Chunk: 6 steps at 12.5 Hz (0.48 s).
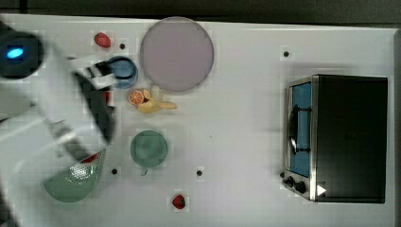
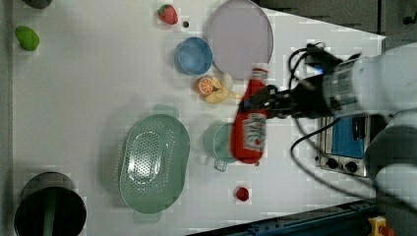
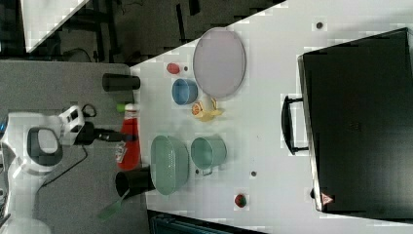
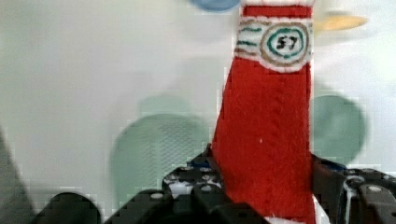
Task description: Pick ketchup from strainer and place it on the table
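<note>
My gripper [image 2: 264, 101] is shut on the ketchup [image 2: 250, 129], a red squeeze bottle with a white cap and white label, gripping it around its upper body. The bottle hangs in the air above the table [image 2: 88, 88], lying crosswise to the gripper. In the left view it appears over the teal cup, to the right of the strainer [image 2: 154, 162]. The pale green strainer holds nothing. In the wrist view the ketchup [image 4: 271, 140] stands between the fingers [image 4: 201, 186], with the strainer [image 4: 159, 154] blurred far below. In the right view the ketchup [image 3: 129, 139] shows at the left of the strainer [image 3: 169, 164].
A teal cup [image 2: 219, 142] stands beside the strainer. Near it are a blue bowl [image 2: 193, 55], a lilac plate [image 2: 241, 37], an orange slice with banana [image 2: 214, 88] and two strawberries [image 2: 168, 14] [image 2: 242, 193]. A toaster oven [image 1: 340, 137] sits at the top view's right.
</note>
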Tool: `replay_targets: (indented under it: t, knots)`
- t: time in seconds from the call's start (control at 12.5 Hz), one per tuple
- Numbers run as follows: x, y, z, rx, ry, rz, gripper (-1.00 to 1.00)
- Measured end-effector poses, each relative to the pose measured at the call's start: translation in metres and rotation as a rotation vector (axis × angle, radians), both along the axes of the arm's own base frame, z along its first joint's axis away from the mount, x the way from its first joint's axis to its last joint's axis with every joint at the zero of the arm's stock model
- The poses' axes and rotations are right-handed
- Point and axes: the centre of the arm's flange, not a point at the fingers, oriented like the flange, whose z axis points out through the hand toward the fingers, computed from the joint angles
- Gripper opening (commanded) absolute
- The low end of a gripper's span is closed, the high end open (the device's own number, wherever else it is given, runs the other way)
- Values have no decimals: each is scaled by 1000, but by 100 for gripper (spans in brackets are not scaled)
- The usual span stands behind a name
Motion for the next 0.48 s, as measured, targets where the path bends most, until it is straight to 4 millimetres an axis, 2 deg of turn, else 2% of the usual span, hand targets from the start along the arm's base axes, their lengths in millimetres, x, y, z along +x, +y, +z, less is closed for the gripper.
replay_targets:
  t: [0.24, 0.48]
  knots:
    - [26, -94, -8, -101, 16, -38, 13]
    - [39, -172, -11, -113, 18, -17, 13]
